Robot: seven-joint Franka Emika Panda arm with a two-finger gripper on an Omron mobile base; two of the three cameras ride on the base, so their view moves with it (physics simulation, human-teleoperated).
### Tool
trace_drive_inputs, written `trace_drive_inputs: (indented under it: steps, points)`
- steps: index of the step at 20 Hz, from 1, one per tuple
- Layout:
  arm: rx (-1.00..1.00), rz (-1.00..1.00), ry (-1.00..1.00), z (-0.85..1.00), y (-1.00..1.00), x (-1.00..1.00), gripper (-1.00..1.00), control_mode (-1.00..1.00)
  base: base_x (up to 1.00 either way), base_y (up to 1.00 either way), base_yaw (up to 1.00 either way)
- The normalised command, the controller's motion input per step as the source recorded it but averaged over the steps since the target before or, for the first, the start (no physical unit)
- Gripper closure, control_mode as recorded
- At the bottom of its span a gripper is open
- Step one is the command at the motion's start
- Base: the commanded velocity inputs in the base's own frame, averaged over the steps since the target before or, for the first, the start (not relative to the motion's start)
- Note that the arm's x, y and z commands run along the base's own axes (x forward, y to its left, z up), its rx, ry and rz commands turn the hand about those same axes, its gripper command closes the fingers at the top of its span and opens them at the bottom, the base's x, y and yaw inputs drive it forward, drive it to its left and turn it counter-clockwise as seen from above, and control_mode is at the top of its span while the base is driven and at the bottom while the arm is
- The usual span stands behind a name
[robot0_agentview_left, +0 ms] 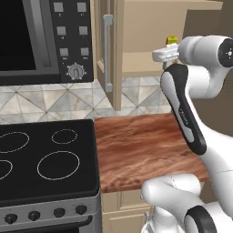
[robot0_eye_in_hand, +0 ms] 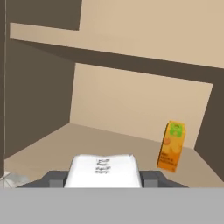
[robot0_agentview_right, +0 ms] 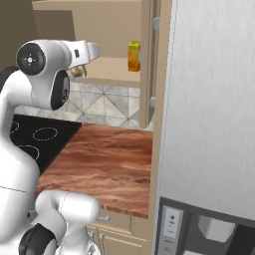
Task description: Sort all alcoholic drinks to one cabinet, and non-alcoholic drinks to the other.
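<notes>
With our gripper [robot0_eye_in_hand: 103, 178] pinching the white carton [robot0_eye_in_hand: 103, 171], we risk knocking over the orange carton [robot0_eye_in_hand: 172, 145] standing nearby.

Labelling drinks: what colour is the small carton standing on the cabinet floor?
Orange-yellow carton with a green patch on top; clearest in the hand view.

orange carton [robot0_eye_in_hand: 172, 146]: 1 | white carton [robot0_eye_in_hand: 103, 170]: 1 | cabinet [robot0_eye_in_hand: 131, 100]: 1

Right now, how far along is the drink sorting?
Done: the orange carton stands on the floor of the open cabinet. In hand: the pincer holds the white carton just inside that cabinet, not yet set down. Left: releasing it; no bottles are in sight, so their status is unclear.
</notes>
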Motion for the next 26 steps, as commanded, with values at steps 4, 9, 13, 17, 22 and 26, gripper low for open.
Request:
trace_drive_inputs:
  steps: [4, 9, 13, 17, 22, 26]
  points:
    - [0.00, 0.00, 0.00, 0.00, 0.00, 0.28, 1.00, -1.00, 0.00, 0.00, 0.00]
    - [0.00, 0.00, 0.00, -0.05, 0.00, 0.27, 1.00, -1.00, 0.00, 0.00, 0.00]
    - [0.00, 0.00, 0.00, -0.08, 0.00, 0.29, 1.00, -1.00, 0.00, 0.00, 0.00]
    - [0.00, 0.00, 0.00, -0.04, 0.00, 0.27, 1.00, -1.00, 0.00, 0.00, 0.00]
    - [0.01, 0.00, 0.00, 0.00, 0.00, 0.26, 1.00, -1.00, 0.00, 0.00, 0.00]
    - [0.00, 0.00, 0.00, -0.04, 0.00, 0.28, 1.00, -1.00, 0.00, 0.00, 0.00]
